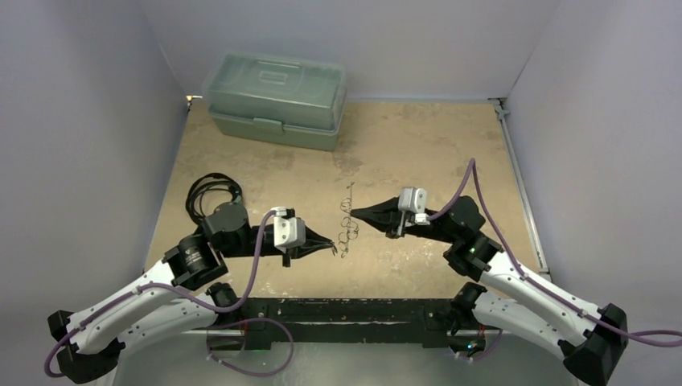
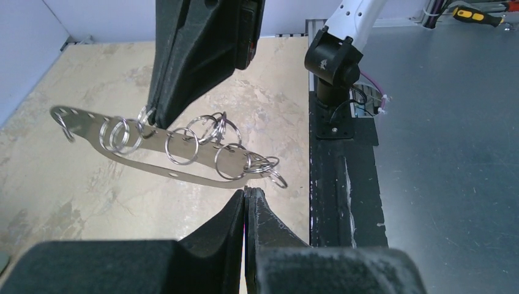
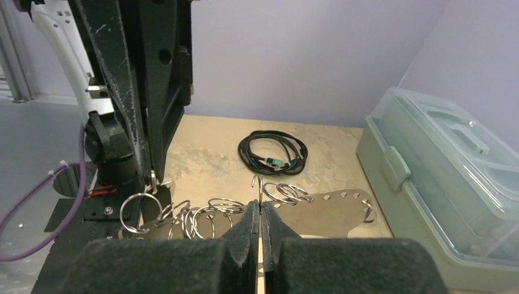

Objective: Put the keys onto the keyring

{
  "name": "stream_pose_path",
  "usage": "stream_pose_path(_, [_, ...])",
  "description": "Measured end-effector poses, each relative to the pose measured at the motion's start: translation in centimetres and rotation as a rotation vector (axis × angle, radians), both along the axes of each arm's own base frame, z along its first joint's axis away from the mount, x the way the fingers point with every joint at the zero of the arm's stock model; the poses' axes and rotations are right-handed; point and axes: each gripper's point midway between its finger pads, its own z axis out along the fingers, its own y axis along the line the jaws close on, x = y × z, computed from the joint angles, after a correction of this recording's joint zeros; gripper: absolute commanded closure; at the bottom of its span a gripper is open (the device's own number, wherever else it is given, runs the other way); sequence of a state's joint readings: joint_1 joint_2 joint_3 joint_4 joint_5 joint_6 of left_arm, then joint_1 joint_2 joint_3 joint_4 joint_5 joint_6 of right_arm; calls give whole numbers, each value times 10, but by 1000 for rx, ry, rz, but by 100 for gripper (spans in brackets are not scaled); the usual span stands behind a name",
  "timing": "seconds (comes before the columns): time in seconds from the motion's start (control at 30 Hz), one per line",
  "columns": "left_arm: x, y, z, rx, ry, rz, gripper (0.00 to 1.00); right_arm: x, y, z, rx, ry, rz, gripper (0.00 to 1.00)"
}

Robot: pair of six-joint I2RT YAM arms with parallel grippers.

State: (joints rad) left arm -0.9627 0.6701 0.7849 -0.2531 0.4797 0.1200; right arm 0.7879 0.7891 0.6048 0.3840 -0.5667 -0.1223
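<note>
Silvery keyring (image 2: 153,139) held clear of the table (image 1: 418,153), pinched by right gripper (image 2: 158,116). Left gripper (image 2: 245,195) pressed together just beside its ringed end; whether on one of the keys, cannot tell. No keys seen threaded; seemingly all threading left.

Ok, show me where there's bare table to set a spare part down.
Bare table lies far right, between the toolbox and the right wall, with a smaller patch between the toolbox and the coiled cable. The centre is crowded: the left pincer and the right pincer meet at the keyring.
</note>
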Motion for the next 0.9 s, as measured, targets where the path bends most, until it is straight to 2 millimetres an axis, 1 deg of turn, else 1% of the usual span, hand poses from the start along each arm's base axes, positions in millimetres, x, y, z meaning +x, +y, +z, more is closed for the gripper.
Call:
stream_pose_path(0.13, [-2,3,5,-14,-15,-1,100,-7,6,-2,-11,-18,20,100])
stream_pose_path(0.5, [2,4,13,-45,-30,25,100,-10,11,-6,-28,-38,13,100])
stream_pose_path(0.73, [11,7,8,-21,-32,81,100,-11,22,-26,-88,-18,13,100])
stream_pose_path(0.9, [20,11,4,6,-40,131,100,-11,23,-31,-108,-10,8,100])
